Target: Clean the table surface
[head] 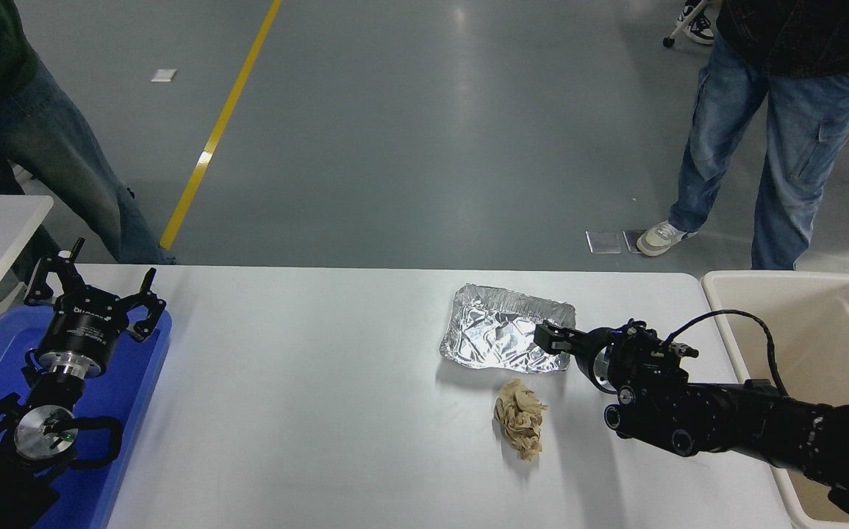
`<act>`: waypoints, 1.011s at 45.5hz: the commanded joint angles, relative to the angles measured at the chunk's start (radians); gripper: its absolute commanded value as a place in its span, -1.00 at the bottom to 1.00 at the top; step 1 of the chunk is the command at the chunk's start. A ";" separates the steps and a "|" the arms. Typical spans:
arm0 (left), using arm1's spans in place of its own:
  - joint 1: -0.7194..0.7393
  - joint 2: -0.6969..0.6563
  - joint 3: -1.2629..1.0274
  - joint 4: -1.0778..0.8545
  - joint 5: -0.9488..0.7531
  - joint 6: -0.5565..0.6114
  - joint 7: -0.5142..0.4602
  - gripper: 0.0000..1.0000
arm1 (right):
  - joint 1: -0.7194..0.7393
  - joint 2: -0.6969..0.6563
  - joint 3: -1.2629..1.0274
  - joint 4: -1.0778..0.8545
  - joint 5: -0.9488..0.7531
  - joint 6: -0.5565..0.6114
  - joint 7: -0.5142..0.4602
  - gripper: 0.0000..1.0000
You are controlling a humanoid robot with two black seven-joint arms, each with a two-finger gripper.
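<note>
So the big white tabletop (321,397) fills pretty much the whole lower half of the shot, running from the blue tray at 9 o'clock over to the bin at 3 o'clock. The beige bin (821,323) sits just off the tabletop's right end. The blue tray (134,411) overlaps the left end, and the left arm is parked over it around 8 o'clock with its left claw (93,290) spread wide open, holding nothing.

Two people in jeans are standing on the grey floor past the far edge, one at 11 o'clock (49,147) and one at 1 o'clock (777,139).

The right arm comes in low from 4 o'clock, stretched across the tabletop. The right claw (550,338) is right at the near right corner of the crinkly foil tray (501,327), which lies flat on the tabletop a bit right of center. Honestly can't tell from this angle if the claw is open or pinched on the foil rim.

Smallest thing: a crumpled brown paper wad (521,417) just toward 6 o'clock from the foil tray, not touching it.
</note>
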 commanded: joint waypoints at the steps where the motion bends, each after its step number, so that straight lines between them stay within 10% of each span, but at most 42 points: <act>1: 0.000 0.000 0.000 0.001 0.000 0.000 0.000 1.00 | -0.013 0.002 -0.014 -0.009 0.000 -0.023 0.006 0.95; 12: 0.000 0.000 0.000 0.001 0.000 0.000 0.000 1.00 | -0.029 0.027 -0.016 -0.020 -0.001 -0.038 0.010 0.85; 20: 0.000 0.000 0.000 0.001 0.000 0.000 0.000 1.00 | -0.031 0.036 -0.023 -0.018 -0.006 -0.040 0.010 0.10; 46: 0.000 0.000 0.000 -0.001 0.000 0.000 0.000 1.00 | -0.019 0.036 -0.059 -0.021 0.000 -0.043 0.038 -0.54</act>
